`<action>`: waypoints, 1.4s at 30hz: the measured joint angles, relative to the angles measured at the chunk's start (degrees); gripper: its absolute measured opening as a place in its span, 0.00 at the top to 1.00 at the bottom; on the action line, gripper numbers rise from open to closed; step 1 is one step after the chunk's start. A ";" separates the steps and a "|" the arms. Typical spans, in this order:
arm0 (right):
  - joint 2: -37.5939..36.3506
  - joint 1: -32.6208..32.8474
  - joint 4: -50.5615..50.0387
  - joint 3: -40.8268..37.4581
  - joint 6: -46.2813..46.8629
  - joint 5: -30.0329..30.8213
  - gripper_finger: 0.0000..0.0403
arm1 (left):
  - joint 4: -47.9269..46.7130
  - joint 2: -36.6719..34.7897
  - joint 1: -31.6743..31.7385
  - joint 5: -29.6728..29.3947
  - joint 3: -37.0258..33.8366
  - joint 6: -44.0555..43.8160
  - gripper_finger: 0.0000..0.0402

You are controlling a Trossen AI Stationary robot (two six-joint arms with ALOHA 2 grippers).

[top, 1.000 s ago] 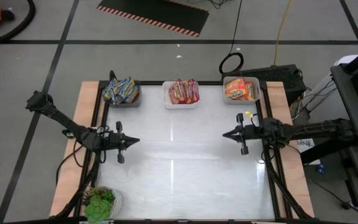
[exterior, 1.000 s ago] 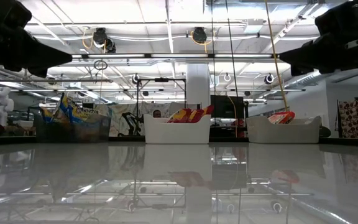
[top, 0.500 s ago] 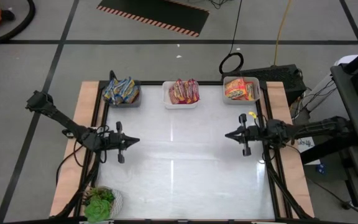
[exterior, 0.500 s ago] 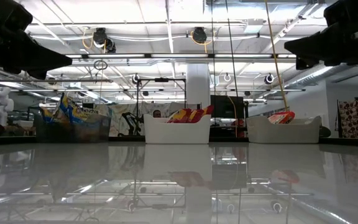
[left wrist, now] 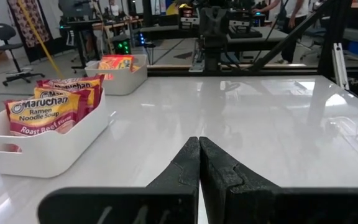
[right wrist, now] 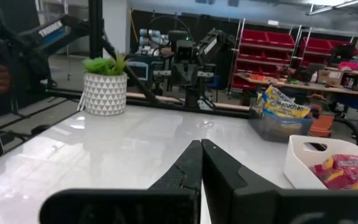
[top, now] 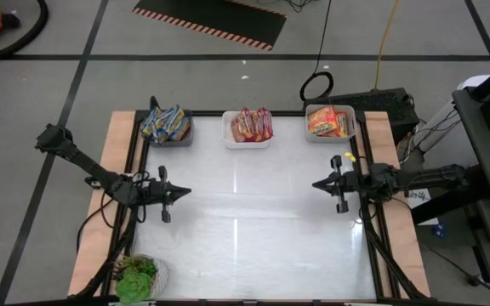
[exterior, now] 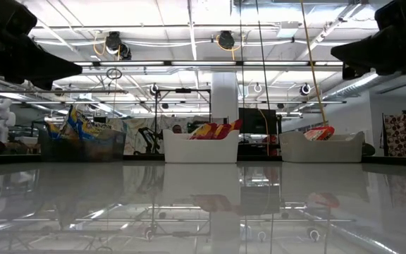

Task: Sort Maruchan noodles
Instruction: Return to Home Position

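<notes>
The left pincer [left wrist: 199, 142] points across the white tabletop [left wrist: 278, 118], its fingers pressed together. Nearby a white bin [left wrist: 48, 146] holds red Maruchan noodles [left wrist: 42, 111]; farther off, a second bin [left wrist: 126, 79] holds orange packets [left wrist: 115, 62].

Your left gripper [top: 183, 193] hangs over the table's nine o'clock side, pointing toward three o'clock, its fingers pressed together. Your right gripper [top: 316, 184] faces it from the three o'clock side, pointing toward nine, fingers likewise closed. Both arms stretch inward, well apart.
</notes>
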 joint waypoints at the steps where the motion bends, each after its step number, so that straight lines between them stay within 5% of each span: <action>1: -0.73 0.00 -0.37 0.00 0.09 0.06 1.00 | 0.00 0.00 0.00 -0.26 0.00 0.04 0.99; 7: -2.49 0.00 -0.58 -0.22 1.15 2.77 1.00 | 0.13 0.00 0.02 -0.83 0.02 0.17 0.99; 14: -2.49 0.08 -0.94 -0.22 1.09 -3.30 1.00 | 1.23 0.00 0.01 -0.89 0.00 0.19 0.99; 29: -7.37 1.55 -4.71 0.04 -0.86 -0.21 1.00 | 1.21 0.00 -1.55 -0.82 0.00 -1.09 0.99; 42: -7.39 1.52 -6.58 -0.22 -2.89 -4.73 1.00 | 0.18 0.01 -5.32 -1.85 0.02 -2.90 0.99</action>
